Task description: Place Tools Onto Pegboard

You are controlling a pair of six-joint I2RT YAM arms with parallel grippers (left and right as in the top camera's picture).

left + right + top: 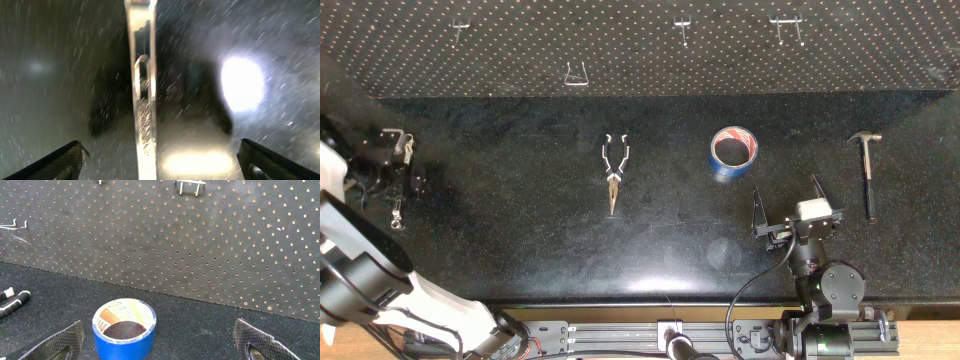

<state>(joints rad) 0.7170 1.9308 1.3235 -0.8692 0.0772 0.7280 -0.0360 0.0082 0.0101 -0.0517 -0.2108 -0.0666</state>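
A shiny metal wrench [141, 100] lies on the black table [520, 230], running between the fingers of my left gripper [160, 162], which hangs open just above it. In the top view this left gripper [405, 175] is at the far left, with the wrench's end [397, 212] showing below it. Black-and-white-handled pliers [614, 170] lie mid-table. A blue tape roll [733, 153] stands right of centre, and a hammer [867, 170] lies at the far right. My right gripper [786, 203] is open, holds nothing and sits just in front of the tape roll [124, 330].
The pegboard [620, 45] stands along the table's back edge with metal hooks at the left [460, 28], lower left [577, 75], centre [683, 25] and right [787, 25]. One double hook [190, 186] is straight ahead of the right gripper.
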